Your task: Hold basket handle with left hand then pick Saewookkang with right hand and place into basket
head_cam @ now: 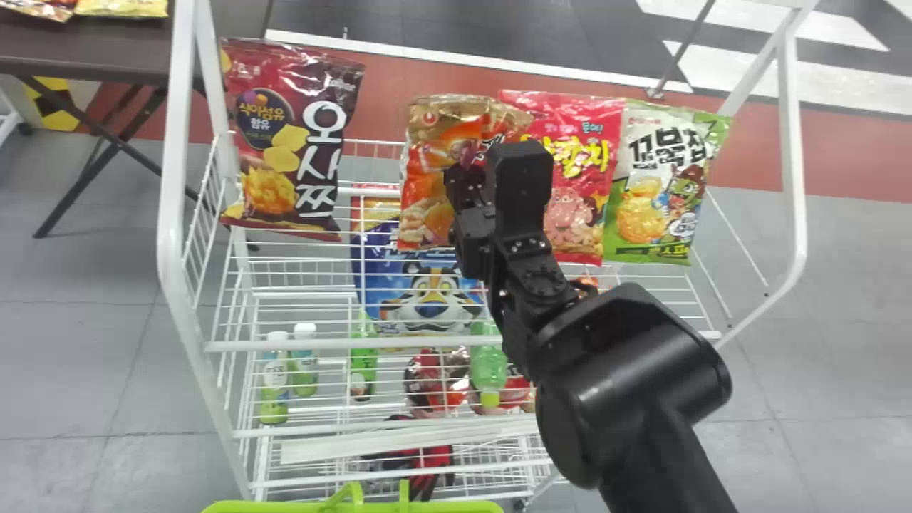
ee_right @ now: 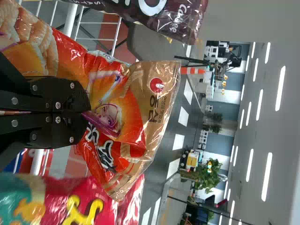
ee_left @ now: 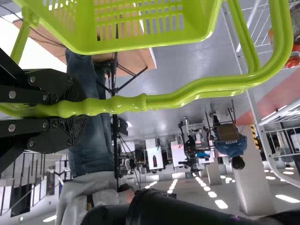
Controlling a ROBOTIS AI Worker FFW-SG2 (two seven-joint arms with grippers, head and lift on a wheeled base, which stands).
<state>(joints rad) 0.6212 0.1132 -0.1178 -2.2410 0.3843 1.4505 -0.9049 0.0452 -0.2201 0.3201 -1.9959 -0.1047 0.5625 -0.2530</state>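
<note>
The orange Saewookkang bag (head_cam: 426, 178) is at the rack's top level, with my right gripper (head_cam: 470, 171) at its right part in the head view. In the right wrist view my right gripper (ee_right: 84, 113) is shut on the orange bag (ee_right: 136, 110), whose film bunches at the fingertips. The green basket (head_cam: 356, 506) shows its rim at the head view's bottom edge. In the left wrist view my left gripper (ee_left: 70, 110) is shut around the handle of the green basket (ee_left: 140, 28).
Beside the orange bag are a pink bag (head_cam: 581, 178) and a green-white bag (head_cam: 662, 185); a dark red bag (head_cam: 285, 142) stands at the left. The white wire rack (head_cam: 169, 235) holds bottles lower down. A person's hand and sleeve are near the left arm.
</note>
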